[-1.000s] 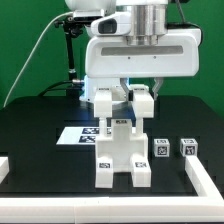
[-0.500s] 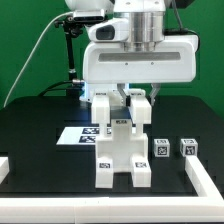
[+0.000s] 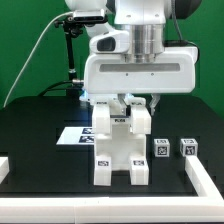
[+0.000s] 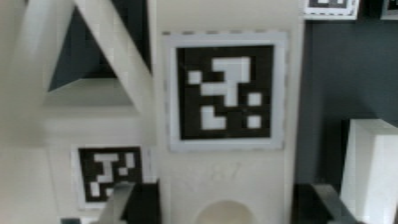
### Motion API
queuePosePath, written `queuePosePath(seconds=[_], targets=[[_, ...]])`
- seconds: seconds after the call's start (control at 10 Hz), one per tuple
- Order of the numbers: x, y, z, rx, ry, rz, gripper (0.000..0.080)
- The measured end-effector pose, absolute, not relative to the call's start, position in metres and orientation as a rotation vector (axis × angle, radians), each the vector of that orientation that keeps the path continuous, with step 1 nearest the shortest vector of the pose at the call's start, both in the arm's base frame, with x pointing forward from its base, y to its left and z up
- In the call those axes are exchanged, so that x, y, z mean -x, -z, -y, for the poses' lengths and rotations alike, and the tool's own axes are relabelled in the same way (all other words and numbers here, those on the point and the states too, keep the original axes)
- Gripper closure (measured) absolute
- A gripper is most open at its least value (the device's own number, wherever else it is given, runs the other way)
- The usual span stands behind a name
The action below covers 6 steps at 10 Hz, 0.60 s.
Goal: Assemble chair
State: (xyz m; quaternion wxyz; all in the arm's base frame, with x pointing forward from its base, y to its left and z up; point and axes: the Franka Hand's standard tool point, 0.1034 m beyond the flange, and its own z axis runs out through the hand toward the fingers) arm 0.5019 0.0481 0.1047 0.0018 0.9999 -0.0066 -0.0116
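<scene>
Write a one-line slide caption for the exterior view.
Robot hand close above the standing white chair assembly; two small tagged blocks nearby.

backdrop [image 3: 20,30]: green | table [image 3: 35,125]: black | border frame [image 3: 208,180]: white

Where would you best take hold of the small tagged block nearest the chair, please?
Take the small tagged block from above, pinching its left and right faces as the exterior view shows them: it sits low, top uncovered, apart from the other block.
</scene>
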Motion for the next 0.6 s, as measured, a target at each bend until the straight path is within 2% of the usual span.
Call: queuePosePath(seconds=[0.3, 0.6], targets=[[-0.507, -0.097, -0.042, -3.131, 0.045, 0.005, 0.0514], [-0.518, -0.097, -0.028, -3.128, 0.011, -0.030, 0.0514]])
